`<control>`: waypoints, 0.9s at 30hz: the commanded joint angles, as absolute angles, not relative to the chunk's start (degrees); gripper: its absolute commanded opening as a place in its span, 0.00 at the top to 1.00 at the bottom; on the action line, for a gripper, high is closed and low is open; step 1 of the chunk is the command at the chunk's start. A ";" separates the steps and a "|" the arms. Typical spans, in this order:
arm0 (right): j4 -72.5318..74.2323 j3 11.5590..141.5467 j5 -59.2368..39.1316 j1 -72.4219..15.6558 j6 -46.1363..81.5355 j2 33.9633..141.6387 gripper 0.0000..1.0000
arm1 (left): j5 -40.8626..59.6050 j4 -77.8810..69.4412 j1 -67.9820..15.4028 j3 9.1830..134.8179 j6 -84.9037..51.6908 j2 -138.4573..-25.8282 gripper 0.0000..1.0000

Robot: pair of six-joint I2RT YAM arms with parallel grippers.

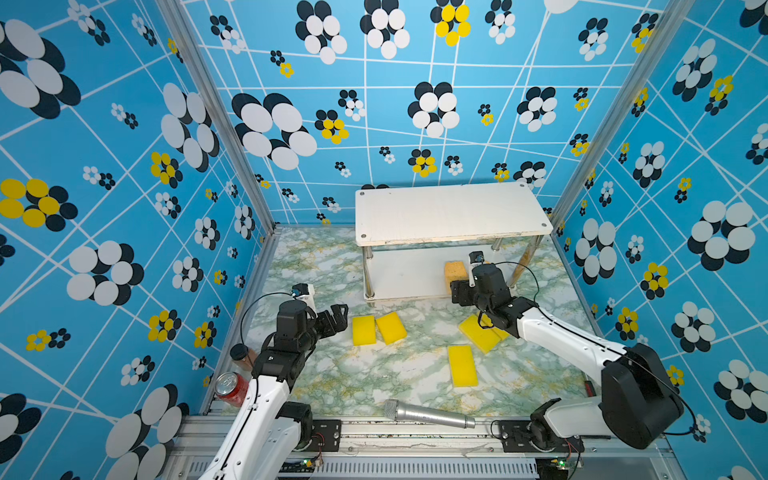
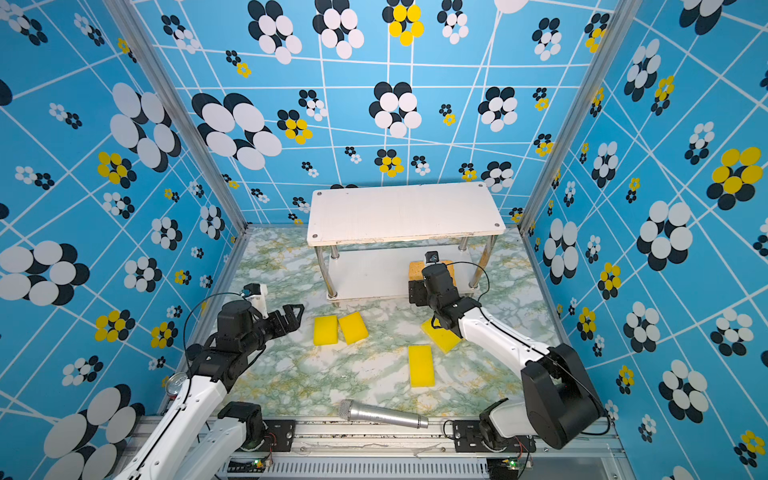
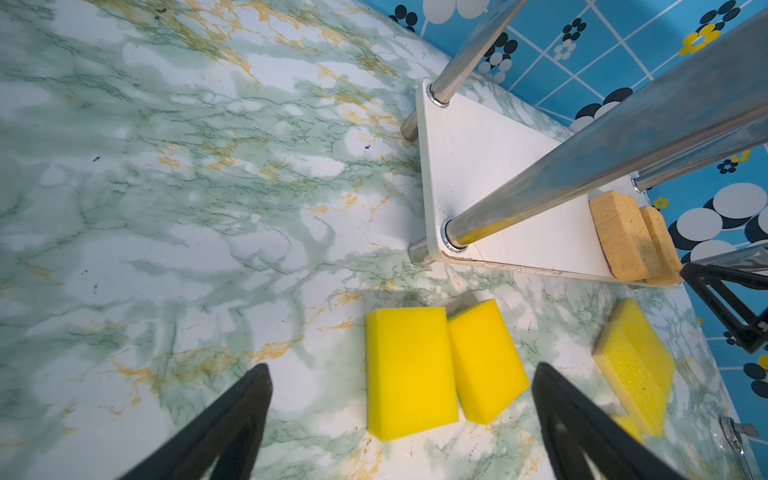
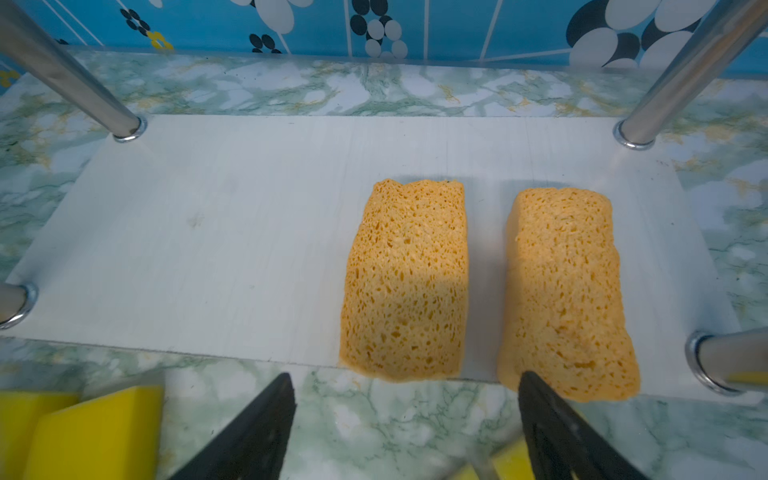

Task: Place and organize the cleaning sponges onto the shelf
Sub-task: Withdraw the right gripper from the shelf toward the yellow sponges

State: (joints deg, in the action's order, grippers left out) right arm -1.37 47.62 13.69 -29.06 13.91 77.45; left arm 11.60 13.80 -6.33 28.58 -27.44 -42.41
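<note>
Right gripper hangs at the front edge of the lower board, jaws spread and nothing between them. Left gripper is spread wide and empty too, poised just beside the two small yellow blocks on the marbled tabletop. Biggest hazard is the shelf itself: the right arm works close to its chrome front leg, and a sideways swing on the way out would likely knock that leg and shove the light rack, upsetting whatever lies on it. Next come the flat yellow sponges lying overlapped right under that arm, which a low sweep could drag along; a third flat sponge lies apart in the open. Both orange porous sponges lie side by side at the board's right end, near ends at its very lip. One jaw tip overlaps the corner of the right-hand one in the wrist view, contact unclear, so a careless pull may tip it off. Smallest, the yellow blocks touch, so one pinch may catch both.
</note>
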 commanded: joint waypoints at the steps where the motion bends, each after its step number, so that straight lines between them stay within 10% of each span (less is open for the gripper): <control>1: -4.37 45.19 8.38 -28.82 13.36 72.13 0.13 | 12.26 14.06 -5.80 30.07 -26.83 -42.53 0.01; 13: -2.09 37.62 2.75 -36.43 18.90 62.69 0.05 | 14.06 11.95 -5.80 29.35 -28.29 -43.29 0.01; 27: 6.58 41.43 5.37 -49.91 20.58 80.22 0.01 | 14.77 11.13 -5.72 28.94 -28.47 -44.45 0.01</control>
